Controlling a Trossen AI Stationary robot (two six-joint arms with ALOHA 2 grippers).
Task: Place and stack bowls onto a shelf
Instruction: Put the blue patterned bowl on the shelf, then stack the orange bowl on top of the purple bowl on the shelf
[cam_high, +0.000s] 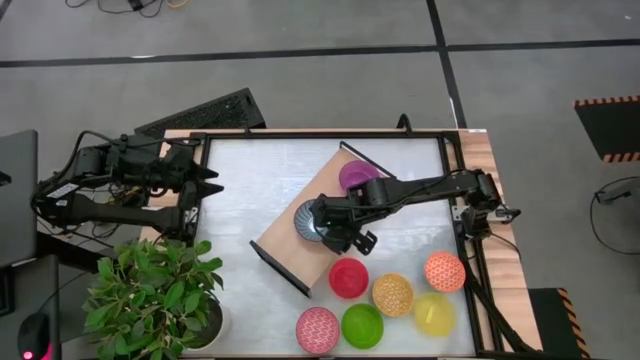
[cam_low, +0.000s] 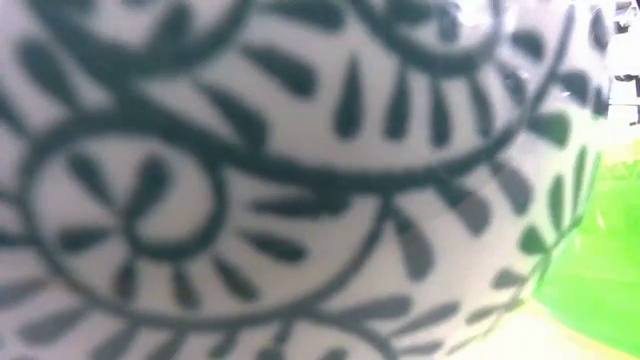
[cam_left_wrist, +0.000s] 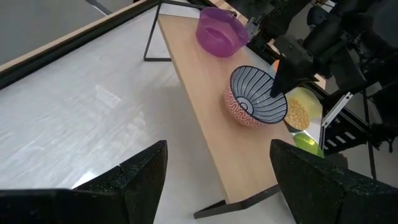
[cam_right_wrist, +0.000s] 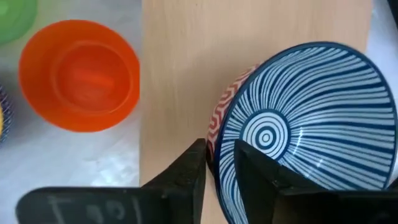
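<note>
White tabletop (cam_high: 250, 190) inside a black frame fills the lower middle of the high view, and the shelf (cam_high: 300, 235), a long light-wood board with thin black end frames, lies slanted across its middle. Off the shelf's left side, past the table edge, a leafy potted plant (cam_high: 150, 290) stands below the waiting left arm, whose left gripper (cam_high: 205, 185) hangs with its fingers spread apart. On the shelf's middle sits a blue-striped bowl (cam_right_wrist: 311, 124), tilted, with a red lattice pattern on its outside. The right gripper (cam_right_wrist: 217, 165) is opening at that bowl's rim, 1 finger inside and 1 outside. Toward the shelf's far end stands a purple bowl (cam_high: 357, 176). Beside the shelf's near end, 6 bowls rest on the table: a red bowl (cam_high: 348, 277) closest, then a yellow-orange lattice bowl (cam_high: 393, 294), an orange lattice bowl (cam_high: 444, 271), a yellow bowl (cam_high: 434, 314), a green bowl (cam_high: 362, 326) and a pink lattice bowl (cam_high: 317, 330).
</note>
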